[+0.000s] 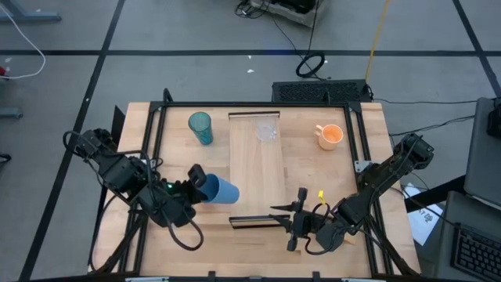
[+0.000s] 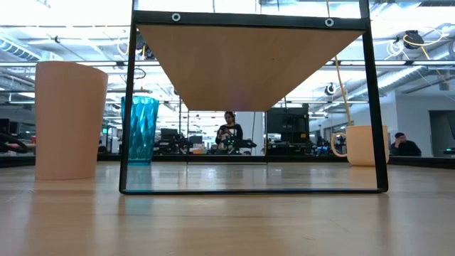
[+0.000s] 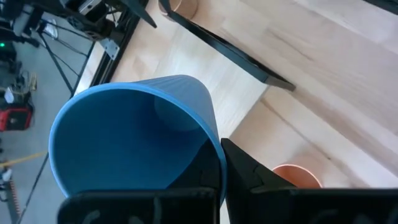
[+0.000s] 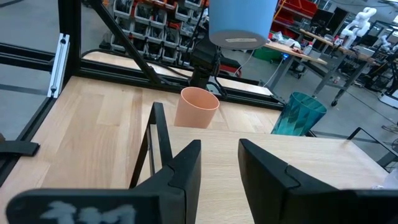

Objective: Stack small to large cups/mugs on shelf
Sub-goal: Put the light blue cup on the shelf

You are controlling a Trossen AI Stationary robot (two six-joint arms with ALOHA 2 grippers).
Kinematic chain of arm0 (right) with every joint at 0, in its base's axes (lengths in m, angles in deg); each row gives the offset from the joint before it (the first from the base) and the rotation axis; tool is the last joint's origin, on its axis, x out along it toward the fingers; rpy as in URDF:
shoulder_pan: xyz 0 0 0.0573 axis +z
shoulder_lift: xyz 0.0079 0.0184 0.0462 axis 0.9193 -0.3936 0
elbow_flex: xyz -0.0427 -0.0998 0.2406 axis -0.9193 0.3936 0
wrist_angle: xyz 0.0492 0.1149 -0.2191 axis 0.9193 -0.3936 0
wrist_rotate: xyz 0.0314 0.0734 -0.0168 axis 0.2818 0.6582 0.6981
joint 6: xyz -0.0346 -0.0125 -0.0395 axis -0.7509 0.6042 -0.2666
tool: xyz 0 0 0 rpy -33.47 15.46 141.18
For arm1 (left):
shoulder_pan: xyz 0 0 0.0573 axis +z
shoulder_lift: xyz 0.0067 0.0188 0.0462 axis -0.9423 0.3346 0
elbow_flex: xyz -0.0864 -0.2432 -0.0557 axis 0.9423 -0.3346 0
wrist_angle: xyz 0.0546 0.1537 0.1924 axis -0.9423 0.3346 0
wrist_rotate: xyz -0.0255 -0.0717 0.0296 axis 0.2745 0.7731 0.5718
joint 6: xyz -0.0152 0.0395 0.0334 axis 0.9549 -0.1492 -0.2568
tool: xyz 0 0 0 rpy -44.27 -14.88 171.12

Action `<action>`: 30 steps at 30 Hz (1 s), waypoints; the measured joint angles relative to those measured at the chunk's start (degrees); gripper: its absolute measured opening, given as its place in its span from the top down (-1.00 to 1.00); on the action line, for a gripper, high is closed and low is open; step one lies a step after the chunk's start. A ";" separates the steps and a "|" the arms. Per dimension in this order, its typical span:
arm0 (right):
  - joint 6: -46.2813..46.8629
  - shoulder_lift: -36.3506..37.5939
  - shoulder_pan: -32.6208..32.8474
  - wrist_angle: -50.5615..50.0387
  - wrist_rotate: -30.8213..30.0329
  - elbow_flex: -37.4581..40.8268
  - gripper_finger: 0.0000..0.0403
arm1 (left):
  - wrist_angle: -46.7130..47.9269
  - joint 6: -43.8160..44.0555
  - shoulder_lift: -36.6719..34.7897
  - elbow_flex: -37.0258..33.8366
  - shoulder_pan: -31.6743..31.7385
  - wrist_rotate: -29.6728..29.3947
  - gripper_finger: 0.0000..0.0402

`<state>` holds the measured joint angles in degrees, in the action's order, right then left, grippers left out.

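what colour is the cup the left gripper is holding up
Blue: the blue cup in the left gripper shows best in the left wrist view.

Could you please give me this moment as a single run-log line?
left gripper: shut on blue cup, lifted beside shelf | right gripper: idle by shelf's near end | teal tumbler: on table

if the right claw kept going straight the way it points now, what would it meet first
Probably the small orange cup standing on the table, slightly to one side of its line. Beyond that, higher up, is the blue cup held by the left claw. Depth is hard to judge.
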<state>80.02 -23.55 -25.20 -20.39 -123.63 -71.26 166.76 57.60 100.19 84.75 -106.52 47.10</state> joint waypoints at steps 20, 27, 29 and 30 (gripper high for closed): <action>0.41 -0.01 -2.36 4.80 -0.02 0.04 0.50 | -3.56 9.01 0.00 -0.04 0.53 0.20 1.00; -6.34 -0.01 -6.25 19.17 -0.15 0.04 0.50 | -9.10 16.50 1.44 -0.02 2.79 0.79 1.00; -9.49 -0.01 -6.75 22.38 -0.56 -0.04 0.46 | -8.05 16.82 2.63 -0.04 3.11 -0.06 1.00; -10.32 -0.01 -7.14 22.26 -0.44 -0.33 0.43 | -7.32 16.61 3.14 -0.04 3.24 -0.24 1.00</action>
<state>69.70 -23.55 -32.33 1.87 -124.07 -71.59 159.43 74.21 103.33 84.71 -103.29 46.85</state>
